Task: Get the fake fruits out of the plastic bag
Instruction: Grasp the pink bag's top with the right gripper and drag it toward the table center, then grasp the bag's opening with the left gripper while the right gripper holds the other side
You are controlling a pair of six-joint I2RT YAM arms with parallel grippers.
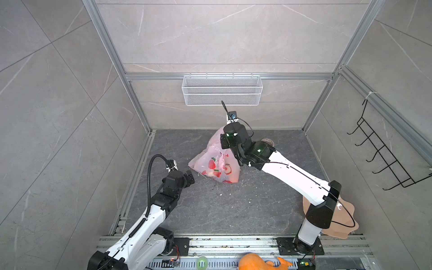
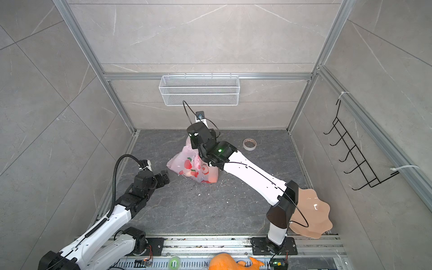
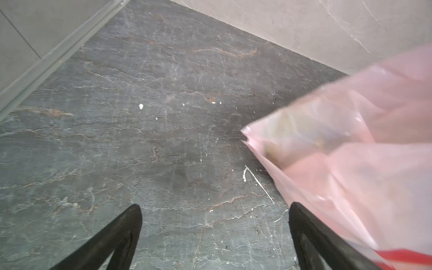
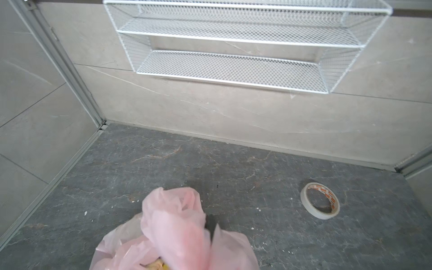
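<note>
**Item:** plastic bag (image 1: pixel 214 164), thin pink crinkly film with red prints. It stands mid-table on the dark tabletop (image 1: pixel 210 210), its top drawn up to a peak.

**Contents:** fake fruits (image 4: pixel 159 265), all inside and seen dimly through the film; their count cannot be told.

**Right gripper** (image 4: pixel 209 224): closed, pinching the bag's gathered top.

**Left gripper** (image 3: pixel 215 207): 2 fingers spread wide, empty, just beside the bag's lower corner.

**Handling, judged:** the bag is light, limp, slippery and easily torn. The fruits are probably light, rigid and apt to roll.

**Hold:** bunched film, or a bottom corner for tipping the contents out.
</note>
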